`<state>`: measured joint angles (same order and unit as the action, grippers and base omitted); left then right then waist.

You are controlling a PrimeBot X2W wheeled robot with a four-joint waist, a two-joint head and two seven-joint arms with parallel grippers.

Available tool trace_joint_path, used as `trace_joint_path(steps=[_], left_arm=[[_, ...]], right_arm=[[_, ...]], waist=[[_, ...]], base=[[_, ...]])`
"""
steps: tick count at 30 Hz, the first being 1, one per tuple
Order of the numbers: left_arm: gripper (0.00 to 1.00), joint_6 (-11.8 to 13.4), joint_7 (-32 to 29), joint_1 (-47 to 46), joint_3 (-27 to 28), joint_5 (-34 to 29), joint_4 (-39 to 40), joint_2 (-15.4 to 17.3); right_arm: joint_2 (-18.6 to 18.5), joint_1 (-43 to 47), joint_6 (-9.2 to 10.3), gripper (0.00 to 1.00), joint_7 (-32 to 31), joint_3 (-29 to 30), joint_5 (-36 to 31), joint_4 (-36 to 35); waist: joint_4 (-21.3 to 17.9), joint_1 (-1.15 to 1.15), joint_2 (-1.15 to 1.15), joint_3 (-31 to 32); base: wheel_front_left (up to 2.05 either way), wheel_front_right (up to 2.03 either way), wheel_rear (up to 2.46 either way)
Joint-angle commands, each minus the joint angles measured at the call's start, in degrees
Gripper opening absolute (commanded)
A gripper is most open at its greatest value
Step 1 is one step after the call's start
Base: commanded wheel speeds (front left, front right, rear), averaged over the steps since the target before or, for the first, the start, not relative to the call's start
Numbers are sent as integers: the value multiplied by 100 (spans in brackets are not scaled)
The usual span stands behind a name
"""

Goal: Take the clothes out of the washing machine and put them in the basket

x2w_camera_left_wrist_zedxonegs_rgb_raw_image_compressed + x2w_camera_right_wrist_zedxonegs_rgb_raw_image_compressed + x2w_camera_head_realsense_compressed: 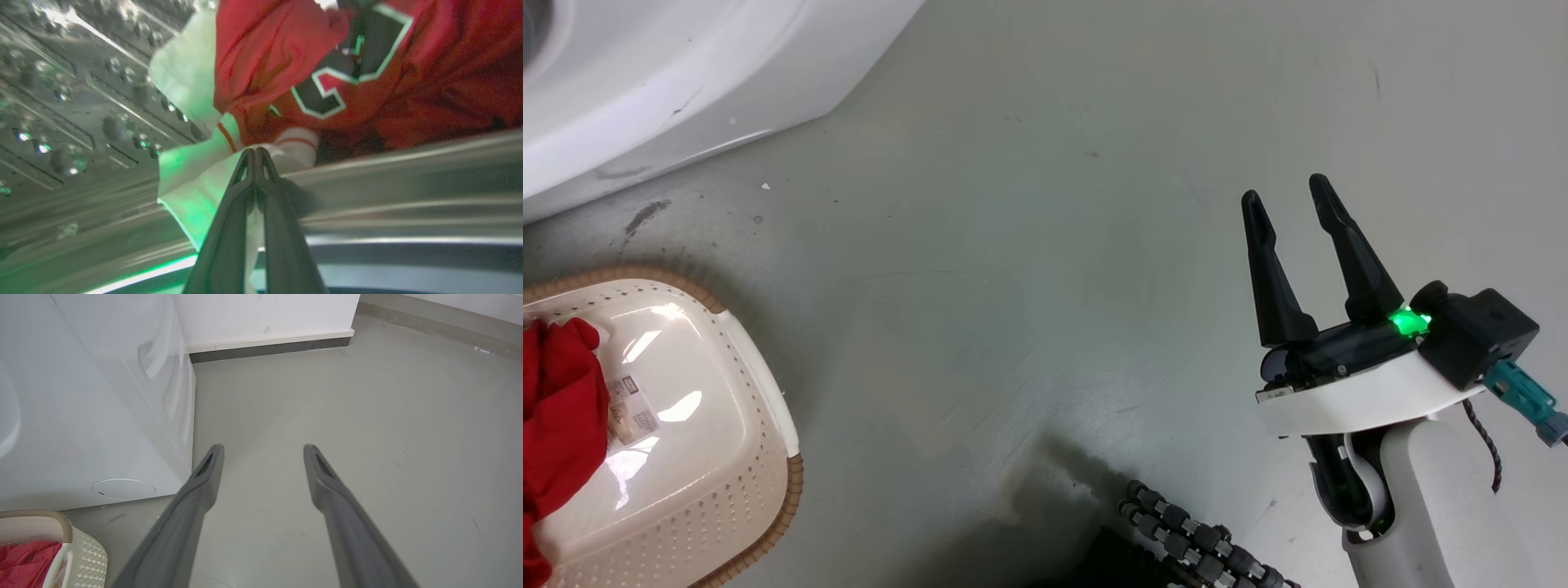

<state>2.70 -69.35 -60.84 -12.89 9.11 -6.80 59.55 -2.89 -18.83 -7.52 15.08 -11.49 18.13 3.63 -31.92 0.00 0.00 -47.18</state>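
— One garment at least is left to fetch. Your left hand point(255, 152) is inside the perforated steel drum point(61, 102) of the large white washing machine point(645, 82). Its fingertips are pressed together on a white fold of the red-and-white fabric garment with dark marks point(286, 61).

— Is that pinch enough?

— It looks thin to me. You hold only an edge. The red bulk is heaped beyond the fingertips and to their right, resting on the smooth steel lip point(408, 179) that crosses just under them. Draw back slowly along the hand's own line. Lift a little, so the cloth rides over that lip rather than dragging and slipping free.

— And the right hand?

— Your right hand point(1285, 188) is spread wide and empty over the grey floor point(1013, 245), well apart from everything. Leave it there, or have it ready for a trailing sleeve.

— Where do I drop it?

— The cream perforated plastic basket with a brown woven-look rim point(795, 482) stands far to the left of the right hand, near the machine's foot. A plain red fabric garment point(560, 408) lies in it. Let go only once the whole bundle hangs over the opening.
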Motion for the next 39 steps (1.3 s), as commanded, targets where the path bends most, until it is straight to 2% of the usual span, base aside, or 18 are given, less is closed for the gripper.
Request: trace_joint_path(steps=[1,7,11,18,29,33,39], left_arm=[[0,88,176,61,8,-85,22,18],[0,425,1209,55,125,-282,-110,-11],[0,593,2094,59,150,-284,-367,-187],[0,797,3896,45,217,-47,-1206,-746],[0,457,6160,-6,211,475,-3064,-1580],[0,355,6802,146,200,617,-3580,-1866],[0,271,7447,320,107,698,-4098,-2201]], right_arm=[[3,-84,5,100,11,18,-2,4],[2,-140,6,100,11,-25,41,56],[3,-133,5,100,11,75,-38,71],[1,-27,6,100,10,295,-189,42],[1,199,5,100,10,553,-460,64],[1,295,5,100,10,630,-529,85],[1,413,5,100,11,695,-630,114]], waist=[[-2,0,0,3],[-36,0,0,62],[52,0,0,191],[286,0,0,592],[648,0,0,1305],[772,0,0,1556],[918,0,0,1884]], base=[[0,0,0],[0,0,0],[0,0,0],[0,0,0],[0,0,0],[0,0,0],[0,0,0]])
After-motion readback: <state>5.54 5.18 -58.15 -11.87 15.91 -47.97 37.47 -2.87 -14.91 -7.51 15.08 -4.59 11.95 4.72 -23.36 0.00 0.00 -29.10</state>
